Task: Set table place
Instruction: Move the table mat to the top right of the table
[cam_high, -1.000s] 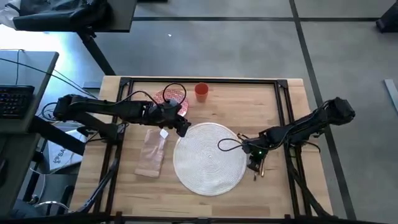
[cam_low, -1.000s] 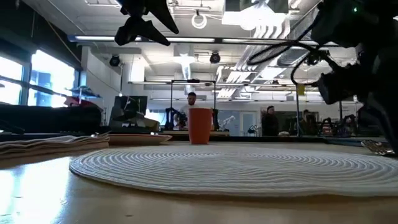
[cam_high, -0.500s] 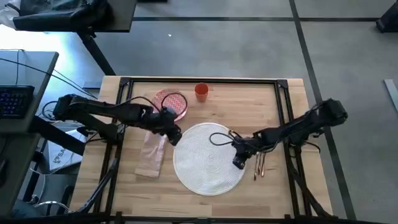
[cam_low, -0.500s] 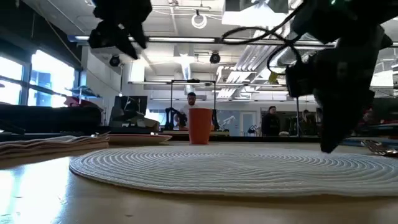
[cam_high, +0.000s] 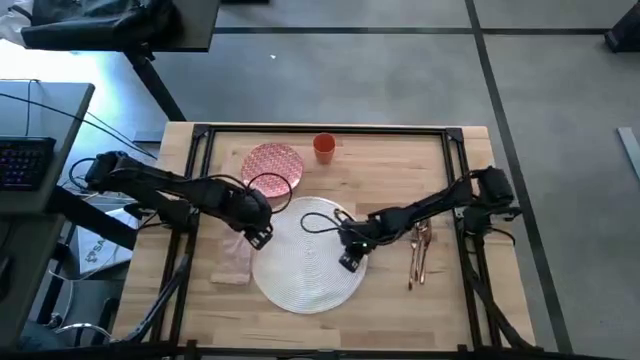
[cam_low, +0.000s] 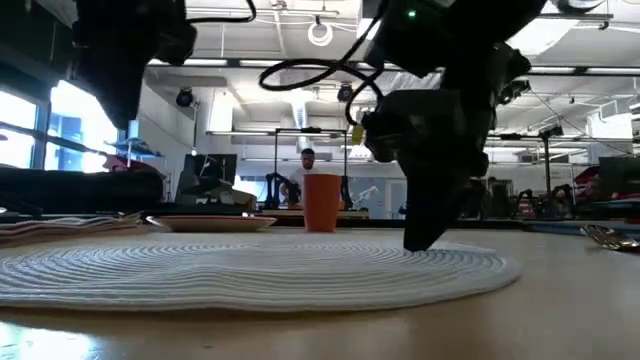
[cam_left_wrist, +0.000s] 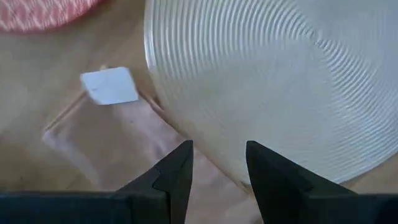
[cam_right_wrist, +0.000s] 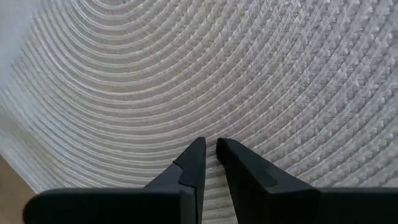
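We see only the placemat (cam_high: 308, 262) laid; plate (cam_high: 273, 164), cup (cam_high: 324, 147), napkin (cam_high: 232, 262), cutlery (cam_high: 419, 254) remain unplaced. Right gripper (cam_right_wrist: 210, 153) fingers nearly together on it; left gripper (cam_left_wrist: 217, 167) apart.

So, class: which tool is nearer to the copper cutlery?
Right. The right tool is on the placemat, beside the cutlery; the left tool sits across the mat, over the napkin.
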